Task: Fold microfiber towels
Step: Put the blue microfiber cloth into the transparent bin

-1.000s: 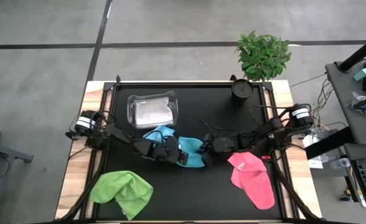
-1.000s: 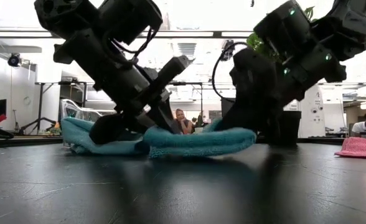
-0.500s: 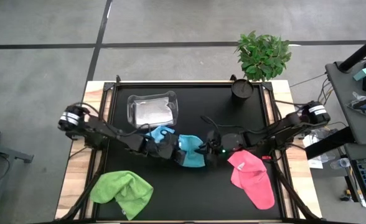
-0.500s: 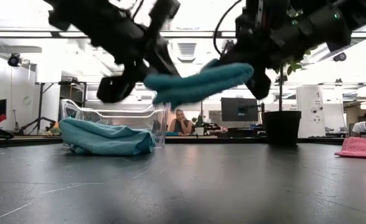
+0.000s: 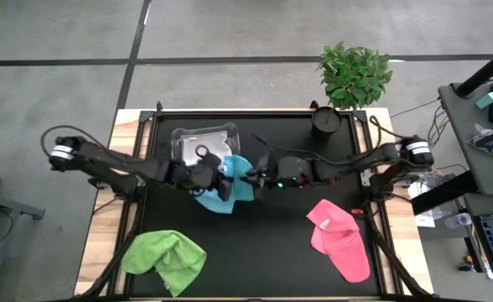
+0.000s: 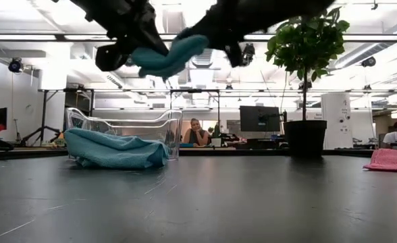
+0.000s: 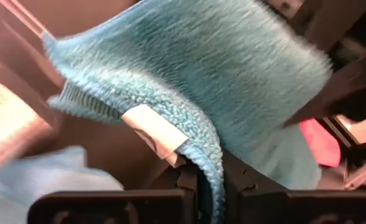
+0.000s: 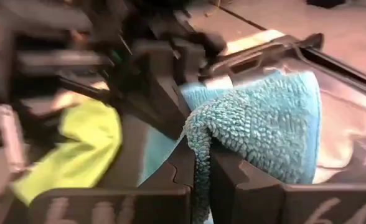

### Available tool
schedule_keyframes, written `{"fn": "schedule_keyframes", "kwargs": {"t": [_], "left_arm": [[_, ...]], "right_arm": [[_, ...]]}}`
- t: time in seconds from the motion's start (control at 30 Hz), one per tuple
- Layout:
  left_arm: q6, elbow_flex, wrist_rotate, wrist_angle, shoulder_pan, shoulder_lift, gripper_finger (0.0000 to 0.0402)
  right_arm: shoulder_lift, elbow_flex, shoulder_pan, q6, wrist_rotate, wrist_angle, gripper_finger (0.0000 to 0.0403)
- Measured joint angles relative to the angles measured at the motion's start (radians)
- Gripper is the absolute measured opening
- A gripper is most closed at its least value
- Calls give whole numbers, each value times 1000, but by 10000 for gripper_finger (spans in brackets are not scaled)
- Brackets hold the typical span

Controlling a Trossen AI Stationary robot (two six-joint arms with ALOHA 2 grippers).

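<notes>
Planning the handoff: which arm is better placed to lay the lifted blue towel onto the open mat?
Right, probably. Both grippers, left and right, clamp the lifted blue towel; the right sits nearer the bare mat.

Both dark arms are reaching inward over mid-table, raised well clear of the surface. Left gripper (image 5: pixel 215 172) is pinching a fuzzy light blue microfiber towel (image 5: pixel 234 170) edge; right gripper (image 5: pixel 253 174) is facing it closely, clamping the same cloth.

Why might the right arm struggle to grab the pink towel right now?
Probably because the right gripper is shut on the lifted blue towel, shared with the left gripper; the pink towel itself lies uncovered.
</notes>
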Motion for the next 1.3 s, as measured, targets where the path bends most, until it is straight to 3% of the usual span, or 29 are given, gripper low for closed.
{"fn": "schedule_keyframes", "kwargs": {"t": [0.47,0.73,1.07,1.3], "left_arm": [[109,-22,-71,-367,156,-160,6],[172,-27,-87,-424,255,-164,6],[238,-49,-88,-472,397,-160,6],[235,-105,-79,-451,439,-159,6]], "right_arm": [[321,362,-156,-179,-2,-105,13],[466,528,-234,-242,-20,-157,13],[527,618,-315,-234,-136,-190,13],[546,614,-330,-232,-151,-179,13]]}}
